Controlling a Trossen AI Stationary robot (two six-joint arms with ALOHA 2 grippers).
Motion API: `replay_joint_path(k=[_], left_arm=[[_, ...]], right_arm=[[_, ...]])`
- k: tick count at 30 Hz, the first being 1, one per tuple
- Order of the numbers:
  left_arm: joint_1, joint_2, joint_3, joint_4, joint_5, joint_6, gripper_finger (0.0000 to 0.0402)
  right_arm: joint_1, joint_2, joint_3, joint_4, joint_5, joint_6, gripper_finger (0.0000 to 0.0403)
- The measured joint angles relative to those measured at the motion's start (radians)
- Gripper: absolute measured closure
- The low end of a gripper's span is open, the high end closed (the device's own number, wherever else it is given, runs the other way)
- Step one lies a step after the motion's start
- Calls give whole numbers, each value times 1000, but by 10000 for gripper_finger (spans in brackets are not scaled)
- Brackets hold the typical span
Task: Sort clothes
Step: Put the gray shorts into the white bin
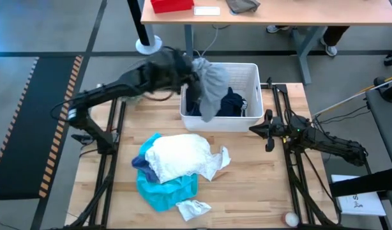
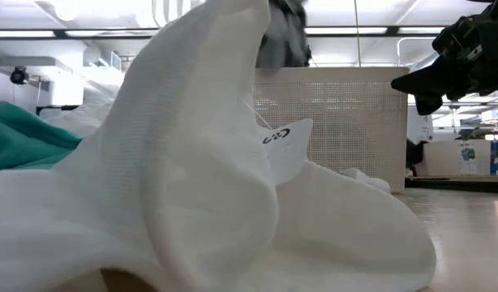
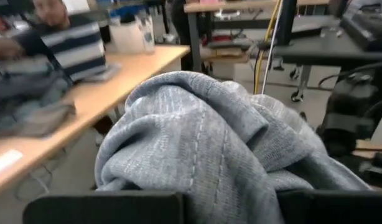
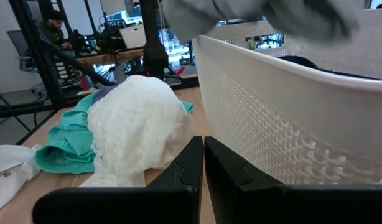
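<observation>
A: What is held by the left gripper (image 1: pixel 195 69)?

B: A grey garment (image 1: pixel 212 89), soft ribbed knit, is clamped between its fingers and hung in folds over the near-left rim of the white plastic bin (image 1: pixel 249 121). In the left wrist view the same cloth (image 3: pixel 228 155) is bunched thickly across the fingers.

A: And inside the bin?

B: A dark navy garment (image 1: pixel 233 104) is seen crumpled within. The bin walls are perforated in a fine grid (plain in the right wrist view (image 4: pixel 284 118)).

A: What is left on the table (image 1: pixel 260 191)?

B: A heap in front of the bin: a crinkled white garment (image 1: pixel 180 155) laid on a smooth turquoise one (image 1: pixel 163 190), with a small white sock (image 1: pixel 193 208) just beside them. A tag with a dark oval logo (image 2: pixel 276 136) is shown in the low view; its letters cannot be read.

A: The right gripper (image 1: pixel 267 130)?

B: It is kept beside the bin's right corner, fingers pressed together, nothing held
</observation>
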Motion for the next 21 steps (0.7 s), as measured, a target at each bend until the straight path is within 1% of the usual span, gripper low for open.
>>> replay_joint_path(k=[5, 12, 18, 21], left_arm=[[48, 125, 0, 51, 75, -31, 371], [77, 281, 0, 59, 80, -61, 370], [93, 361, 0, 50, 81, -104, 368], [95, 391, 0, 38, 104, -126, 367]], right_arm=[[0, 0, 0, 0, 0, 0, 403], [0, 0, 0, 0, 0, 0, 403], [0, 0, 0, 0, 0, 0, 403], [0, 0, 0, 0, 0, 0, 403]])
